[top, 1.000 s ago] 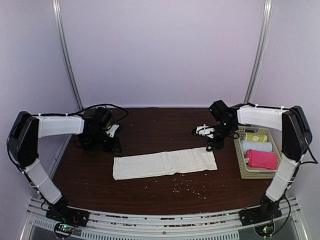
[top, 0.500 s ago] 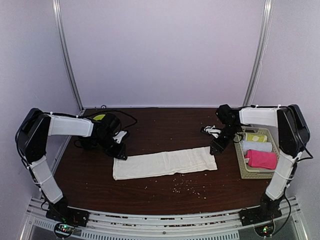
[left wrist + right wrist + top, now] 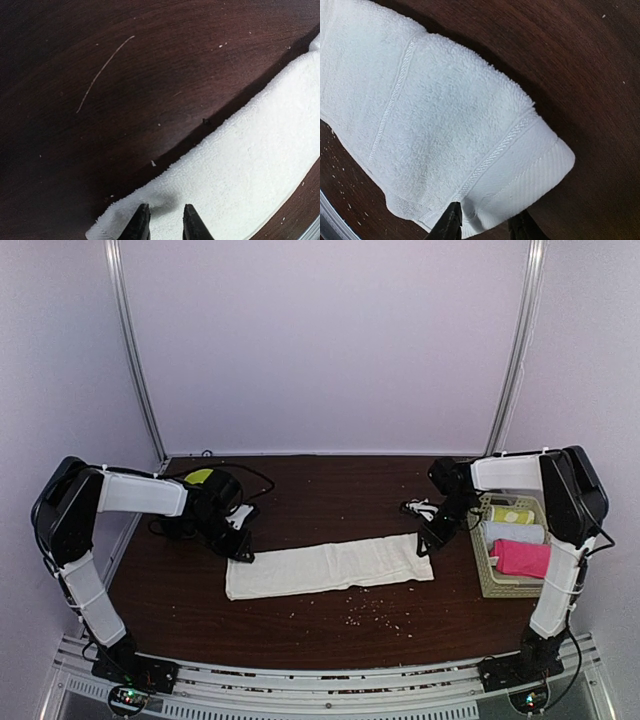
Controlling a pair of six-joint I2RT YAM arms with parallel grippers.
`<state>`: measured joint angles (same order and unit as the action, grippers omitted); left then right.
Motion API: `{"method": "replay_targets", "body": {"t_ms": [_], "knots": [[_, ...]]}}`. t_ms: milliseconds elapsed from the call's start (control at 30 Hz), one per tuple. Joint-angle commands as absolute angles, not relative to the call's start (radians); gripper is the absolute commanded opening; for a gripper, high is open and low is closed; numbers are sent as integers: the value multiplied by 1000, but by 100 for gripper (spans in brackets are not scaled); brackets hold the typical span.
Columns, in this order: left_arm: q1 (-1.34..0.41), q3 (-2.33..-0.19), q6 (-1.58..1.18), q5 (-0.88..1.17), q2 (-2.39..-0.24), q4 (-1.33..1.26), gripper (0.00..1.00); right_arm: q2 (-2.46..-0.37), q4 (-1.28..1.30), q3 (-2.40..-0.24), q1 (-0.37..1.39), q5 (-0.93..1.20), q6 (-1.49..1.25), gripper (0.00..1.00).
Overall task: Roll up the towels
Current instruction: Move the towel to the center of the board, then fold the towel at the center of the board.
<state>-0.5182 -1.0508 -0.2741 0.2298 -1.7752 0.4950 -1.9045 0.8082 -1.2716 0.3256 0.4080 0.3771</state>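
Note:
The cream towel (image 3: 330, 567) lies flat as a long strip across the dark table. My left gripper (image 3: 243, 553) is at its far left corner. In the left wrist view the towel (image 3: 250, 160) lies flat under the left gripper (image 3: 165, 225), whose jaws stand apart. My right gripper (image 3: 424, 545) is at the towel's far right corner. There the right gripper (image 3: 485, 227) straddles the hem of the towel (image 3: 445, 110), open, with a small pucker against one fingertip (image 3: 451, 220). The pink towel (image 3: 522, 558) lies in the basket.
A beige basket (image 3: 482, 582) stands at the right edge, holding a yellow-green roll (image 3: 511, 514) and a white roll (image 3: 515, 533) beside the pink towel. Crumbs (image 3: 370, 612) are scattered in front of the cream towel. A thin scratch (image 3: 102, 72) marks the wood.
Both grippers came down from behind the towel onto its far corners. The right gripper's jaws widened and then narrowed around the hem. The towel has not shifted.

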Motion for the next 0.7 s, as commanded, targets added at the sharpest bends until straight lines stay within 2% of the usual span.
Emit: {"method": "replay_targets", "body": {"t_ms": [0, 100, 200, 433, 667], "knots": [[-519, -1036, -264, 206, -1761, 500, 25, -1870, 877, -1288, 313, 484, 379, 29], [-520, -1020, -268, 200, -1739, 508, 25, -1876, 893, -1281, 309, 489, 385, 25], [-519, -1007, -274, 207, -1726, 509, 25, -1873, 893, -1281, 294, 495, 385, 24], [-559, -1017, -255, 207, -1684, 493, 26, -1788, 923, -1257, 263, 458, 446, 31], [-829, -1094, -85, 173, -1644, 315, 32, -1668, 893, -1182, 267, 477, 642, 31]]}}
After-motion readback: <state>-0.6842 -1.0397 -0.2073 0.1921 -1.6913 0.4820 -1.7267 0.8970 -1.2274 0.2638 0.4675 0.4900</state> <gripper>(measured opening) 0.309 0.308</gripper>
